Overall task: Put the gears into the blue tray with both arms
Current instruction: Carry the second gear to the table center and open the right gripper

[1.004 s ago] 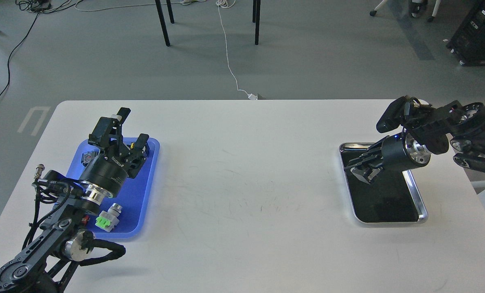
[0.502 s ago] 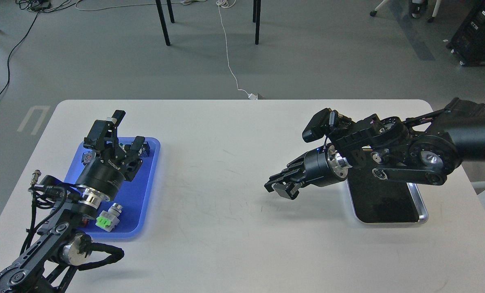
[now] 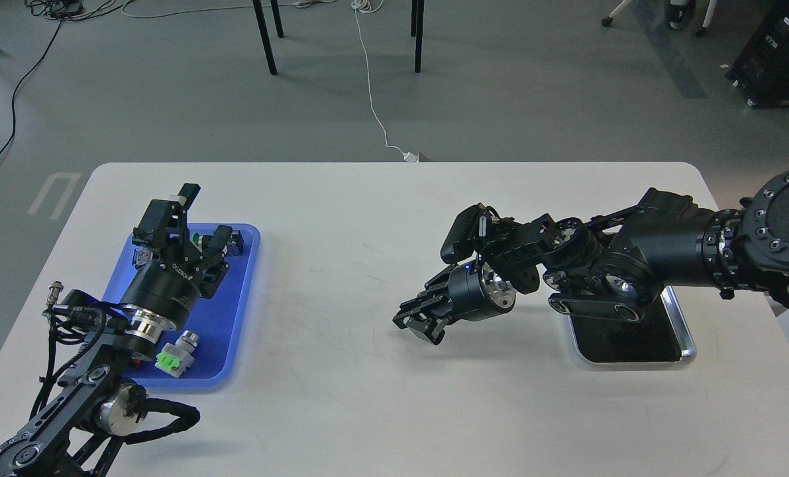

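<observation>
The blue tray (image 3: 230, 311) lies at the table's left. My left gripper (image 3: 204, 215) hovers over its far end, fingers spread apart with nothing between them. My right gripper (image 3: 418, 326) hangs low over the bare middle of the table, pointing left towards the blue tray and well to the left of the metal tray. Its dark fingers sit close together, and I cannot make out whether anything is pinched between them. No gears show anywhere in the head view.
A silver-rimmed metal tray (image 3: 688, 344) with a black inside lies at the right, partly under my right arm. A green push-button switch (image 3: 174, 358) rests at the blue tray's near end, with other switches (image 3: 144, 255) by the left gripper.
My right arm has swung from over the metal tray leftwards to the middle of the table. My left gripper has shifted slightly left over the blue tray.
</observation>
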`<state>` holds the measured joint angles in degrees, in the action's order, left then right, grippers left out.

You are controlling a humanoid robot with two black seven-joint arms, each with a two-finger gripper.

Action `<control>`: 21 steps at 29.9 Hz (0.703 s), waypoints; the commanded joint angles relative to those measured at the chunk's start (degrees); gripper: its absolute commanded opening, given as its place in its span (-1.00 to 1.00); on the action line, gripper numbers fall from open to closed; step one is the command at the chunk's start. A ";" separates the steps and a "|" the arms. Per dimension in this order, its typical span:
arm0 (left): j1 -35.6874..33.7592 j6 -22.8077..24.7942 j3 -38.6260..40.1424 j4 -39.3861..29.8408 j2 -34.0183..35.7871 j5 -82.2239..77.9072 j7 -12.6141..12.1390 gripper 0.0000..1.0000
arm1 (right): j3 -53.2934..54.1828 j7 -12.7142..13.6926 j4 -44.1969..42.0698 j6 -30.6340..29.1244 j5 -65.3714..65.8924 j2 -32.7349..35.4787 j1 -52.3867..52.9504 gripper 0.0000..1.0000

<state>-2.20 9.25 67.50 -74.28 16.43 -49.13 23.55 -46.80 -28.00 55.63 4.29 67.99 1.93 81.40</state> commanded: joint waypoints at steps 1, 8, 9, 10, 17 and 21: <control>0.09 -0.02 0.00 0.01 0.00 -0.01 0.00 0.97 | -0.39 0.00 -0.79 1.15 -0.05 -1.40 -1.07 -0.62; 0.53 -0.02 0.00 0.01 0.00 -0.01 0.09 0.97 | -0.48 0.00 -0.79 3.61 -0.23 -1.84 -2.21 -0.62; 0.53 -0.02 0.00 0.01 0.00 -0.01 0.09 0.97 | -0.48 0.00 -0.87 4.22 -0.23 -1.93 -2.21 -0.62; 0.53 0.07 0.08 0.01 0.00 -0.01 0.09 0.97 | -0.48 0.00 -0.87 4.49 -0.23 -1.93 -2.21 -0.62; 0.53 0.07 0.08 0.01 0.09 -0.01 0.09 0.97 | -0.57 0.00 -1.84 4.67 -0.23 -1.93 -2.30 -0.57; 0.53 -0.02 0.08 0.01 0.09 -0.01 0.09 0.97 | -0.66 0.00 -2.46 4.76 -0.23 -1.93 -3.09 -0.51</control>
<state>-1.67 9.27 67.51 -74.28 16.52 -49.13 23.64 -47.37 -28.00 53.53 8.97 67.76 0.00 78.73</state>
